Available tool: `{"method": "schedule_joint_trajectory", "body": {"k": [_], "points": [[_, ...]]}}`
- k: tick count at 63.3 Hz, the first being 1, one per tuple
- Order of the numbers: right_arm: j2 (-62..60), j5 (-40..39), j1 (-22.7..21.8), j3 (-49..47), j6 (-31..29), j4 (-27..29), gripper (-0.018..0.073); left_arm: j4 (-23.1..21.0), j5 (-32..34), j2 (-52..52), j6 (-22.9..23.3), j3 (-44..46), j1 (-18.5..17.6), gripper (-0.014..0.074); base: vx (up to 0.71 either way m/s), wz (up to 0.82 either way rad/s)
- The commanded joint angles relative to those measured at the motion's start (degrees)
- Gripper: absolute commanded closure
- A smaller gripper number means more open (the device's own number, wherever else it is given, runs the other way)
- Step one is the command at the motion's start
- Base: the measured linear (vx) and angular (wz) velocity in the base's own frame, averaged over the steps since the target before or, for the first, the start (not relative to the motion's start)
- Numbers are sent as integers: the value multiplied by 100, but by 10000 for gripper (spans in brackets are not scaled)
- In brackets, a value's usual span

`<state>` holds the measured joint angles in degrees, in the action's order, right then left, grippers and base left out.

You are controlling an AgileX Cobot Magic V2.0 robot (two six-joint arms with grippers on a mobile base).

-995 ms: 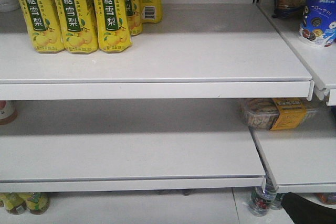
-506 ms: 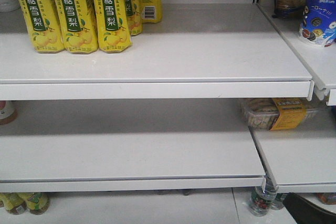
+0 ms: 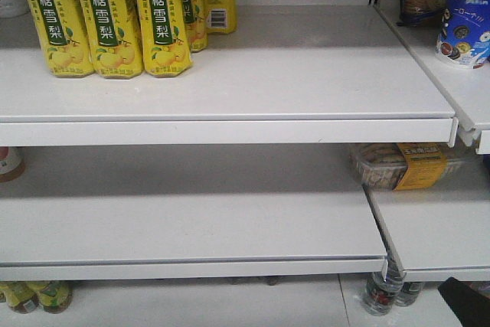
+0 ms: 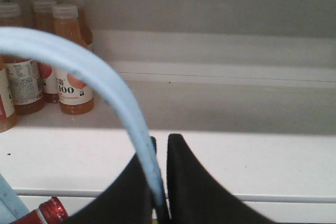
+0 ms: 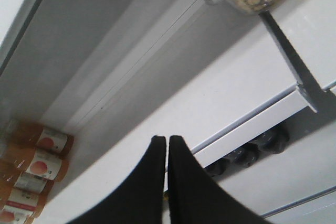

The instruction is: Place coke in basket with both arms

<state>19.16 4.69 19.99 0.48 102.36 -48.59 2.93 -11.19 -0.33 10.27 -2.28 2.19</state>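
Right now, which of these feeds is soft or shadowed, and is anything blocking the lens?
Front view: sharp and evenly lit, yellow bottles readable, light shade under each shelf. Left wrist view: the basket handle arcs blurred across the lens, pinched in the left gripper; orange bottles soft. Right wrist view: tilted, shelf back in shadow, right gripper dark and closed.

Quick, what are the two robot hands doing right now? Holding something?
Left gripper: shut on the basket handle.
Right gripper: shut, holding nothing.
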Motion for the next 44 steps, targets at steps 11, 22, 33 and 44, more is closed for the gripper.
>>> {"method": "schedule_joint_trajectory", "body": {"k": [11, 22, 33, 44], "points": [[-1094, 113, -283, -154, -5441, 3832, 564, 300, 786, -125, -319, 38, -10, 603, 0, 0], [-1825, 100, -1327, -154, -6791, 4580, 564, 300, 786, -125, -319, 38, -10, 603, 0, 0], [-2078, -37, -2275, 134, -6791, 4368, 564, 300, 786, -125, -319, 38, -10, 603, 0, 0], [-2084, 395, -2225, 181, -6752, 4063, 564, 300, 786, -125, -319, 38, -10, 603, 0, 0]]}}
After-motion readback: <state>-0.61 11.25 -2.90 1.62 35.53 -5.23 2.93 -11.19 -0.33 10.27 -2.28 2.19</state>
